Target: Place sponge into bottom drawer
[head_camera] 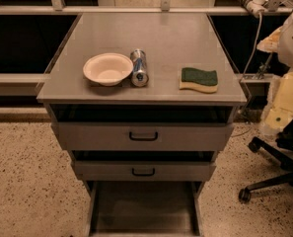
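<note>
Sponge (199, 79) lies untouched near the right front edge of the cabinet top (151, 38), apart from bowl (108, 68) and can (139, 68), as the bottom drawer (144, 206) stands open to receive it; my gripper is open and empty

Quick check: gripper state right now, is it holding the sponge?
The gripper: open and empty. The sponge lies unheld on the cabinet top.

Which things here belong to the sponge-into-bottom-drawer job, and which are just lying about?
Job: sponge on the cabinet top; bottom drawer, pulled open; gripper, open and empty.
Lying about: bowl; can on its side; office chair.
</note>
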{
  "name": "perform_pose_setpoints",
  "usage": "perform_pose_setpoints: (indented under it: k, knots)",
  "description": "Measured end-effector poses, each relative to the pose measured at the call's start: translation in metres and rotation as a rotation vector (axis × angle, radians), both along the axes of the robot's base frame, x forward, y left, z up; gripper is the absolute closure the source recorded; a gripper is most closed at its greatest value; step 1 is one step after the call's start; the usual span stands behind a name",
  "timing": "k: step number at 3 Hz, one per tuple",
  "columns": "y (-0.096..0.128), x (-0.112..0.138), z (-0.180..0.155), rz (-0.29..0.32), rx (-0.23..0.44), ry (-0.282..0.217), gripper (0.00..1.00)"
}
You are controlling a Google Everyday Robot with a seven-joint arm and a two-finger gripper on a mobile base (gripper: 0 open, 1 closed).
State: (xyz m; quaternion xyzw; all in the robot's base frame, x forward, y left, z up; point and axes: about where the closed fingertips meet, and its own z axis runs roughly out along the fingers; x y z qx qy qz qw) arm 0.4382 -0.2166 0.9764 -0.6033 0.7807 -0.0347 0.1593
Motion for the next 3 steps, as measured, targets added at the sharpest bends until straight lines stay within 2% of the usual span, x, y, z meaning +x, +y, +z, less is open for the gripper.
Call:
perform_pose_setpoints:
  k: [1,2,3]
  knots:
    - [0.0,0.0,0.0,0.0,0.0,0.0,0.0]
    - [0.004,0.013,0.002,0.019,0.004,-0.009,0.0]
    - [0.01,0.053,0.002,0.039,0.014,-0.01,0.0]
